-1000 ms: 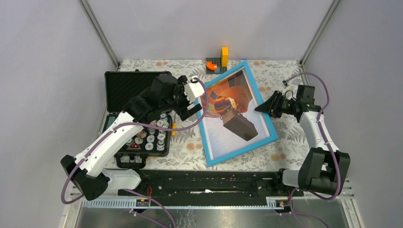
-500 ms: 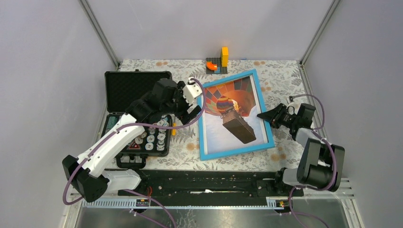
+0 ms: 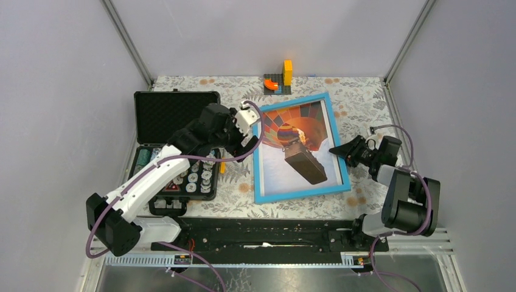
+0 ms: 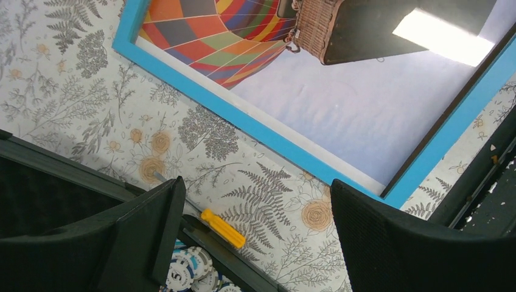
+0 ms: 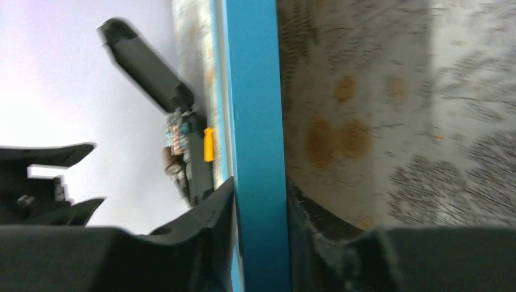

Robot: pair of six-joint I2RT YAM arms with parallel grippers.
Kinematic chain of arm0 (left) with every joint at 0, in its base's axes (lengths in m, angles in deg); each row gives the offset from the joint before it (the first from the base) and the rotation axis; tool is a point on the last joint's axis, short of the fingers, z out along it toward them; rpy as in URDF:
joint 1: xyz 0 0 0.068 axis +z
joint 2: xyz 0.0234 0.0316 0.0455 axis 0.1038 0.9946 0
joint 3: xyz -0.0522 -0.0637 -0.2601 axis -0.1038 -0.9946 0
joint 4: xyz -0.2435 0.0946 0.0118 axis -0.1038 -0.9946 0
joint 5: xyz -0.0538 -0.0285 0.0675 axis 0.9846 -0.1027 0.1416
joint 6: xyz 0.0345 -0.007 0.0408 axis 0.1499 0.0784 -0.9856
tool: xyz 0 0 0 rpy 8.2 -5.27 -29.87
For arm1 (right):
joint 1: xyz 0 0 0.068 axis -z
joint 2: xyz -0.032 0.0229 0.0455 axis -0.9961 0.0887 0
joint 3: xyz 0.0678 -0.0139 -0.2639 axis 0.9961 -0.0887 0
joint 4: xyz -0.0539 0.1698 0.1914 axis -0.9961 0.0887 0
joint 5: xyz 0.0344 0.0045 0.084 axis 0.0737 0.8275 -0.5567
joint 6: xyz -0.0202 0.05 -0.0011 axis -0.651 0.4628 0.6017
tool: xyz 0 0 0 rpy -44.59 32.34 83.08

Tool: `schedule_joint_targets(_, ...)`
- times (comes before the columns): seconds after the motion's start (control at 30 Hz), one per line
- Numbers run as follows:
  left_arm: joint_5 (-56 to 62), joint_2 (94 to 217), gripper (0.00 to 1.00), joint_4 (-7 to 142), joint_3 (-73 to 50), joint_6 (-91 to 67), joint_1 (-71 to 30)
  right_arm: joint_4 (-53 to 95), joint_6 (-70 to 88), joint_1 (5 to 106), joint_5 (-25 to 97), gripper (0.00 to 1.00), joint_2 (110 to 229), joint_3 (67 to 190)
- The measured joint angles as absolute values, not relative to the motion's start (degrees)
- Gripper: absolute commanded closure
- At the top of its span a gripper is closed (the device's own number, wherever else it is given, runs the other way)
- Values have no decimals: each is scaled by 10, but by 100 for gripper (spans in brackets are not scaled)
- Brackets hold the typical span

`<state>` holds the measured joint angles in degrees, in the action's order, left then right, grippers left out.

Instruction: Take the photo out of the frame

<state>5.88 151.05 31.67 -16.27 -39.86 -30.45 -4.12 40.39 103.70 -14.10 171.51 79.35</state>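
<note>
Right claw [image 3: 338,149], from above, sits on the right border of the frame [image 3: 301,191], which is tilted, its right side held up off the bench [image 3: 365,100], with the photo [image 3: 283,173] face up inside it; I see the left claw [image 3: 249,135] hanging spread wide by the frame's left edge, beside the black case [image 3: 173,112]. Left wrist: fingers [image 4: 395,243] gaping above the bench, frame corner just ahead. Right wrist: fingers [image 5: 207,213] pinching the blue border between them

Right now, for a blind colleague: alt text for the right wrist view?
The right gripper pinches the blue edge of the frame between two black fingers. Flowered tablecloth fills the right side; the left is pale and blurred.
</note>
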Motion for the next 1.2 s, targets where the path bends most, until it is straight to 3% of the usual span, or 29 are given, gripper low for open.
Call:
schedule_joint_targets(0.03, 61, 1513, 8, 321, -164, -396, -303, -30, 398, 1037, -130, 37, 1701, 789)
schedule_joint_targets(0.17, 65, 1522, 8, 331, -165, -389, -300, 42, 376, 1037, -60, 9, 1662, 777)
schedule_joint_targets(0.23, 67, 1527, 8, 337, -166, -386, -297, 84, 364, 1037, -28, 1, 1652, 776)
schedule_joint_targets(0.43, 69, 1542, 7, 351, -169, -372, -285, 207, 336, 1037, 53, 0, 1639, 804)
schedule_joint_targets(0.67, 68, 1566, 7, 383, -184, -321, -279, 351, 274, 1037, 166, 0, 1639, 952)
schedule_joint_targets(0.9, 58, 1620, 8, 434, -198, -248, -279, 404, 143, 1031, 154, 5, 1702, 1063)
schedule_joint_targets(1.0, 30, 1648, 12, 451, -201, -196, -278, 430, 88, 1014, 156, 10, 1749, 1088)
schedule_joint_targets(1.1, 5, 1680, 15, 464, -202, -157, -278, 455, 38, 983, 170, 26, 1786, 1095)
schedule_joint_targets(1.2, -13, 1701, 21, 483, -214, -127, -278, 472, 7, 946, 197, 29, 1814, 1101)
